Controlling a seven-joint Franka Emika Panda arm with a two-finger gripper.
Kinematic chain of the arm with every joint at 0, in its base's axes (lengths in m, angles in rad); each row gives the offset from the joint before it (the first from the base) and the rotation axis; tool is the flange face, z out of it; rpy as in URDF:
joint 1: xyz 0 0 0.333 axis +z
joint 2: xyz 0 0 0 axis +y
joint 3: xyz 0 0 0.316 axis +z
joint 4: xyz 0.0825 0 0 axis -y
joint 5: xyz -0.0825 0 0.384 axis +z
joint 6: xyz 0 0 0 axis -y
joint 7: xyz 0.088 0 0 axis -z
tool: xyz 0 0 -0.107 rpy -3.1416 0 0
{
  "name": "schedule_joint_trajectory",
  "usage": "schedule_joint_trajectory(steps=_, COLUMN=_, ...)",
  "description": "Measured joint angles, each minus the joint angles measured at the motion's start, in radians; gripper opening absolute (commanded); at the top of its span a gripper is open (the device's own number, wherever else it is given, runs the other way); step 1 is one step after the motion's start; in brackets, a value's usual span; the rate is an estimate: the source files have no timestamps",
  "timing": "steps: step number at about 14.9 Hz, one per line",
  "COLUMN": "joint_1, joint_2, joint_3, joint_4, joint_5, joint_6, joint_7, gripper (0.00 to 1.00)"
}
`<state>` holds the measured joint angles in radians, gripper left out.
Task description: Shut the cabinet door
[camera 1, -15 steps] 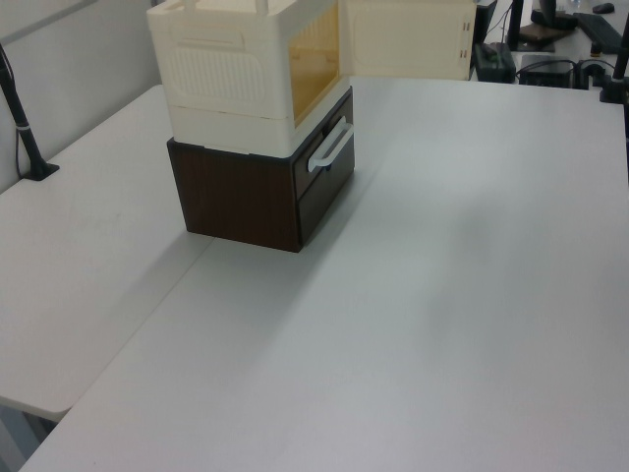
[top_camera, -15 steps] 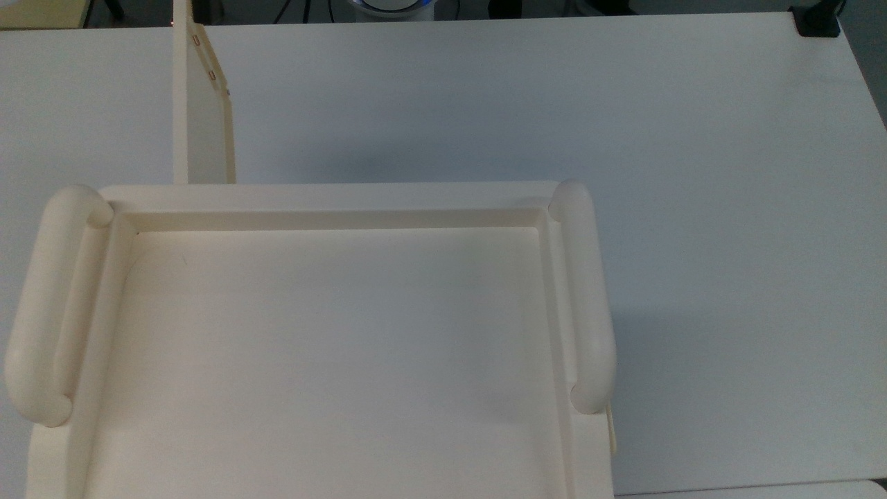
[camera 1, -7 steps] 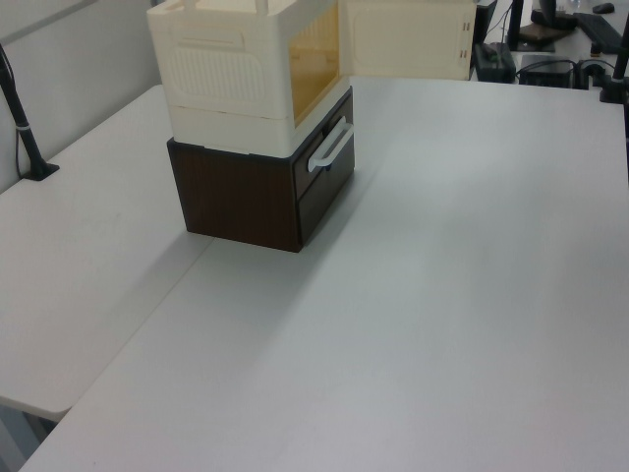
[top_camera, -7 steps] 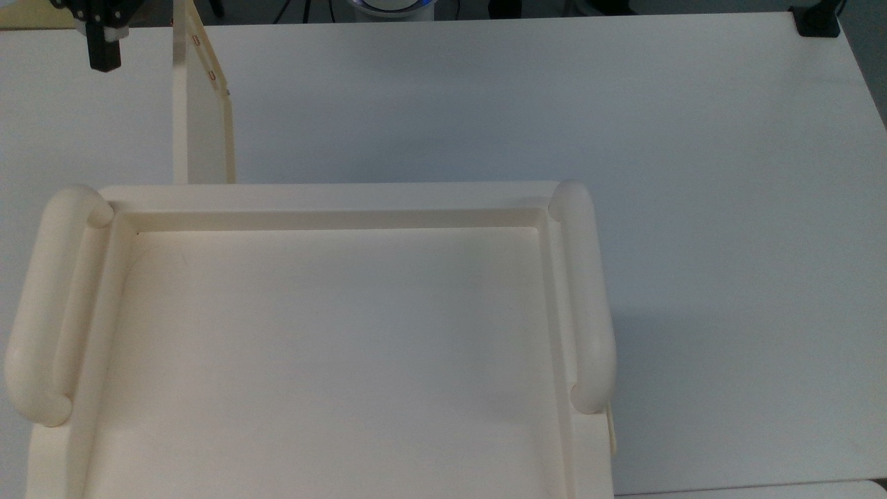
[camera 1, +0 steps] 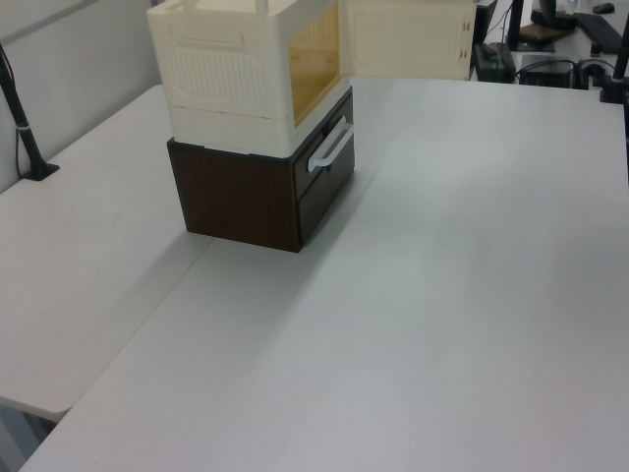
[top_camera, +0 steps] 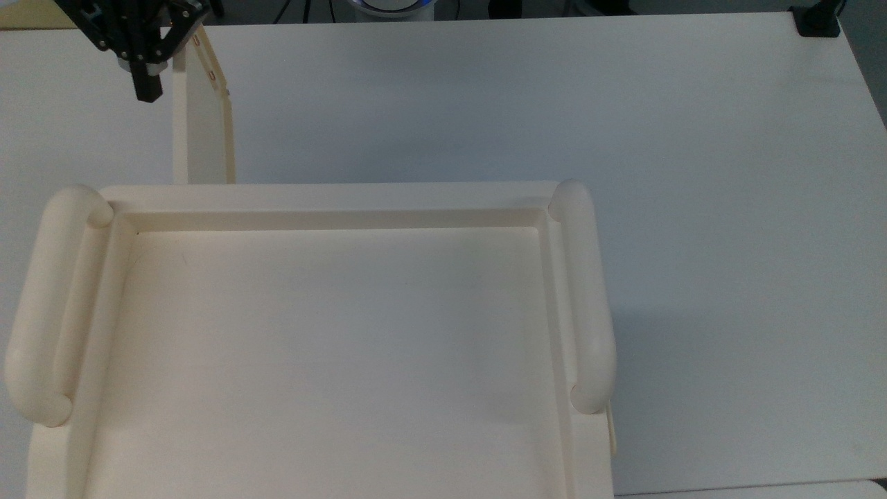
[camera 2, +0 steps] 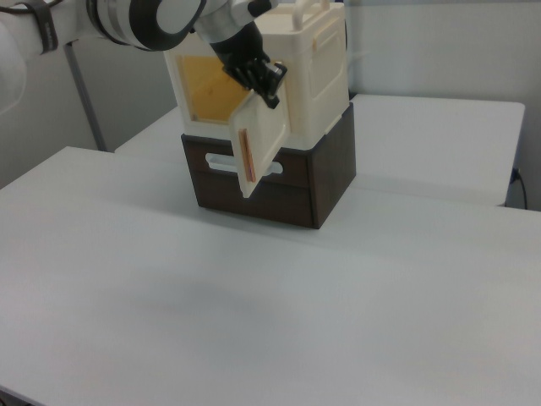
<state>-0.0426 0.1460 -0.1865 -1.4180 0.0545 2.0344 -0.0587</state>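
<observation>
The cream cabinet [top_camera: 332, 208] fills the lower left of the top view, and its cabinet door [top_camera: 202, 132] stands open, sticking out toward the top edge with small brownish studs along its edge. My gripper [top_camera: 147, 89] hangs just to the top view's left of the door's far end, fingers shut and holding nothing. In the right view the gripper [camera 2: 271, 85] sits by the upper edge of the swung-out cabinet door [camera 2: 264, 144] in front of the cabinet [camera 2: 317, 68]. The left view shows the cabinet [camera 1: 241, 69] with its cabinet door [camera 1: 408, 39] wide open.
The cabinet rests on a dark brown drawer unit [camera 1: 256, 197] with a white handle [camera 1: 331, 146]. The white table [top_camera: 554, 104] spreads wide around it. A black clamp [top_camera: 816, 21] sits at the top view's upper right corner, and a black post [camera 1: 22, 123] stands at the left view's left.
My gripper came in from the top view's upper left, moving right and down until close beside the door's far end. The door has not moved.
</observation>
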Motion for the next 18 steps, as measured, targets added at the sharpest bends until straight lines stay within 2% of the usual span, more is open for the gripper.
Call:
schedule_joint_trajectory(steps=2, joint_1=0.009, joint_2=-0.001, joint_3=0.011, joint_4=0.000, joint_5=0.062, joint_6=-0.032, joint_7=-0.020, gripper=0.00)
schedule_joint_trajectory(steps=4, joint_1=0.015, joint_2=-0.002, joint_3=0.055, joint_4=0.000, joint_5=0.131, joint_6=-0.036, joint_7=-0.024, gripper=0.00)
schedule_joint_trajectory(steps=6, joint_1=0.023, joint_2=0.003, joint_3=0.111, joint_4=0.000, joint_5=0.161, joint_6=-0.021, joint_7=-0.022, gripper=0.00)
schedule_joint_trajectory(steps=8, joint_1=0.030, joint_2=0.015, joint_3=0.146, joint_4=-0.001, joint_5=0.164, joint_6=0.049, joint_7=-0.005, gripper=0.00)
schedule_joint_trajectory(steps=12, joint_1=0.030, joint_2=0.060, joint_3=0.153, joint_4=-0.002, joint_5=0.164, joint_6=0.164, joint_7=0.006, gripper=0.00)
schedule_joint_trajectory(steps=18, joint_1=0.028, joint_2=0.068, joint_3=0.153, joint_4=-0.004, joint_5=0.160, joint_6=0.171, joint_7=0.006, gripper=0.00)
